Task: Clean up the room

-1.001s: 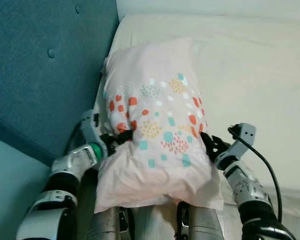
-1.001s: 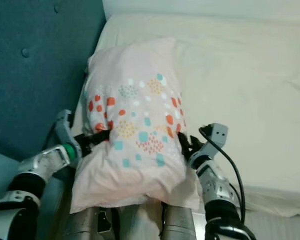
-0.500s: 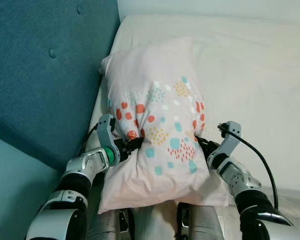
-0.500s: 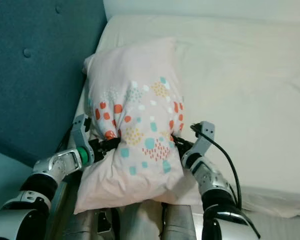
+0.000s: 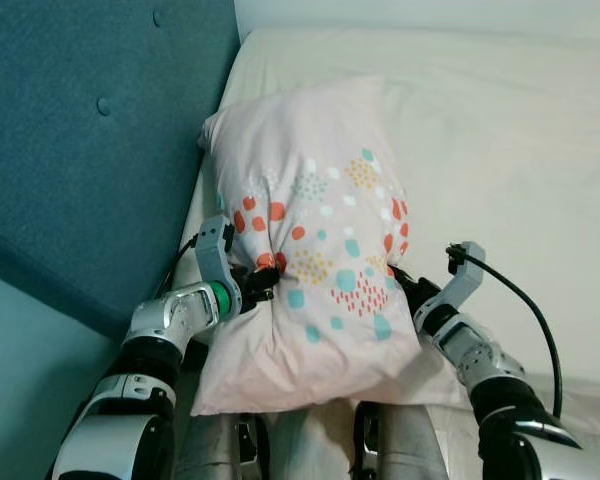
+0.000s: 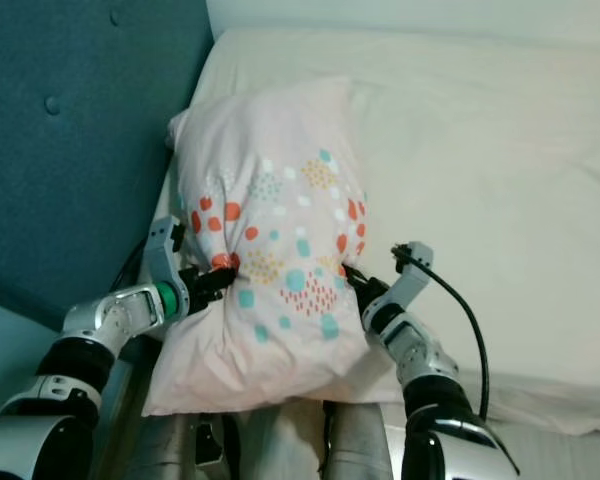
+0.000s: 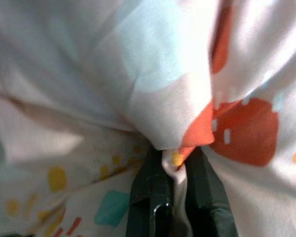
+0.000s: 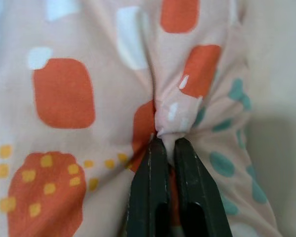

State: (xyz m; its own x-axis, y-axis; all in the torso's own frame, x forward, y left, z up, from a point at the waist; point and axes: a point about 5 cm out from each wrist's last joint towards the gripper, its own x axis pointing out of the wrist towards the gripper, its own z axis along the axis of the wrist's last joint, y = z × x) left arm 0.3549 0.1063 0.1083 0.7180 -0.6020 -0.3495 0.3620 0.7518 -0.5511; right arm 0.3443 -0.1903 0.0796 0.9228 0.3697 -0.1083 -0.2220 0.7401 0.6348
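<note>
A pale pink pillow [image 5: 315, 210] with orange, teal and yellow spots is held lengthwise over the left edge of the white bed [image 5: 500, 130], beside the blue headboard [image 5: 80, 140]. My left gripper [image 5: 263, 281] is shut on a fold of the pillow's left side. The pinched cloth shows between its black fingers [image 7: 153, 182] in the left wrist view. On the pillow's right side, my right gripper [image 5: 397, 283] is shut on another fold, seen pinched between its fingers [image 8: 153, 192]. The pillow's near end hangs over my body.
The blue padded headboard stands close on the left, with a pale wall [image 5: 20, 370] below it. White mattress stretches away to the right and far side. A black cable [image 5: 525, 310] loops off my right wrist.
Both grippers kept hold of the pillow and it stayed in about the same place; the arms drew in closer to its sides.
</note>
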